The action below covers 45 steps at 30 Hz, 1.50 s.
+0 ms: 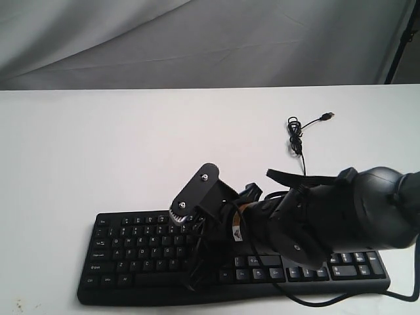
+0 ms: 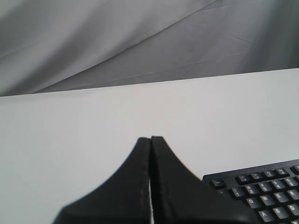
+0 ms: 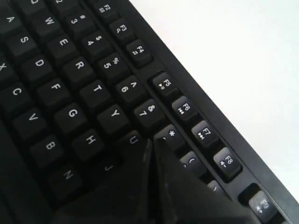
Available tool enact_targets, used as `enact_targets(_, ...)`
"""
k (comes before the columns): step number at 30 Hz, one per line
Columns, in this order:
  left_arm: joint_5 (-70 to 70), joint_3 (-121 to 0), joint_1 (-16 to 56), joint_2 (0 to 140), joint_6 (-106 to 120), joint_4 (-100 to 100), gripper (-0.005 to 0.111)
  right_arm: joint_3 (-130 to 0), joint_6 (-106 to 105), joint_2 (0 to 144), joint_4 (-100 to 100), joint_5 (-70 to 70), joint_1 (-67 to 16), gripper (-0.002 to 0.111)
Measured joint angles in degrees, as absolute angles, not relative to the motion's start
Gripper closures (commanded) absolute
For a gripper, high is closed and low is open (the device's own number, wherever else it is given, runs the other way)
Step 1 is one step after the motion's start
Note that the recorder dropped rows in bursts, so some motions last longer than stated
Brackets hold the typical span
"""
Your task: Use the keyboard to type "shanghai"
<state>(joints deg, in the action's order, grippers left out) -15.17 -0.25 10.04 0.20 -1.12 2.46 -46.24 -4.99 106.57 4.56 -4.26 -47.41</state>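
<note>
right gripper [image 3: 153,143] pinched closed, empty, tip over keyboard [image 3: 65,79] between u key [image 3: 134,139] and 8 key [image 3: 170,135] at u's 1 o'clock: wrong-key press risk. left gripper [image 2: 150,140] closed, empty.

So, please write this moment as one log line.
right gripper: shut, tip by U key of keyboard | left gripper: shut, over table, off keyboard | contact: cannot tell

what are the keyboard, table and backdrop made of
The keyboard looks like black moulded plastic, matte with a faint sheen on the keycaps, and has white printed legends. The table has a smooth, plain white top with no grain, probably laminate or painted board, though the look leaves that open. The backdrop seems to be grey fabric, going by its soft folds and creases.
</note>
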Motion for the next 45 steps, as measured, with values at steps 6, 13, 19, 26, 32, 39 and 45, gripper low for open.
enact_targets(6,-15.17,-0.25,10.04,0.20,-1.12,2.46,0.107,-46.16,-4.99,102.09,4.56,-3.11,-47.41,0.108)
enact_targets(13,-15.17,-0.25,10.04,0.20,-1.12,2.46,0.107,-42.63,-5.16,88.69,5.75,4.52,-47.41,0.108)
enact_targets(19,-15.17,-0.25,10.04,0.20,-1.12,2.46,0.107,-30.89,-3.43,77.26,4.78,6.91,-47.41,0.108)
enact_targets(26,-15.17,-0.25,10.04,0.20,-1.12,2.46,0.107,-25.34,-3.82,69.35,4.66,6.56,-47.41,0.108)
enact_targets(32,-15.17,-0.25,10.04,0.20,-1.12,2.46,0.107,-25.08,-4.09,64.74,4.66,8.87,-47.41,0.108)
enact_targets(39,-15.17,-0.25,10.04,0.20,-1.12,2.46,0.107,-22.42,-4.14,56.52,4.66,11.75,-47.85,0.108)
enact_targets(45,-15.17,-0.25,10.04,0.20,-1.12,2.46,0.107,-17.02,-4.14,40.32,4.66,9.86,-42.83,0.108)
